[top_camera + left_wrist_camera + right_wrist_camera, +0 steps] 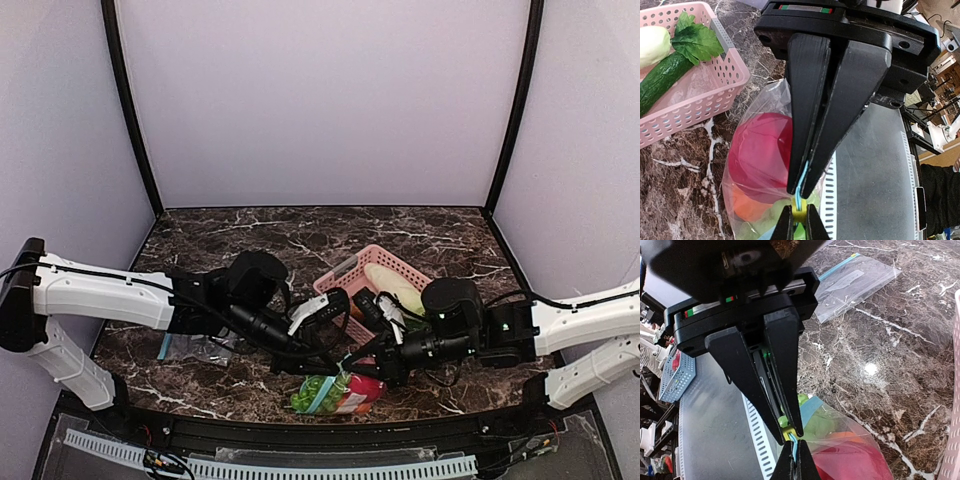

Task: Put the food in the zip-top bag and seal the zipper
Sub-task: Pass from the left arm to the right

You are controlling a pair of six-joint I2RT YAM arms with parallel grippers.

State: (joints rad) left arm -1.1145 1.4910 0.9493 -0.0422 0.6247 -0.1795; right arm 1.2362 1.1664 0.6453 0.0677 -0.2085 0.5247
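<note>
The zip-top bag (765, 97), food (760, 150) inside, has its zipper (803, 177) pinched by the left end effector (801, 192) and right end effector (790, 432), both shut; sealing likely needs one sliding along.

Both arms reach inward, the left hand (800, 192) and right hand (789, 432) clamped shut, fingertips nearly meeting.

place: robotics lab | cues: white-walled booth (320, 100), marble tabletop (260, 235), cluttered benches (942, 70)

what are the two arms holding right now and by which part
The zip-top bag, by its blue zipper strip: left gripper and right gripper are both shut on it.
</note>
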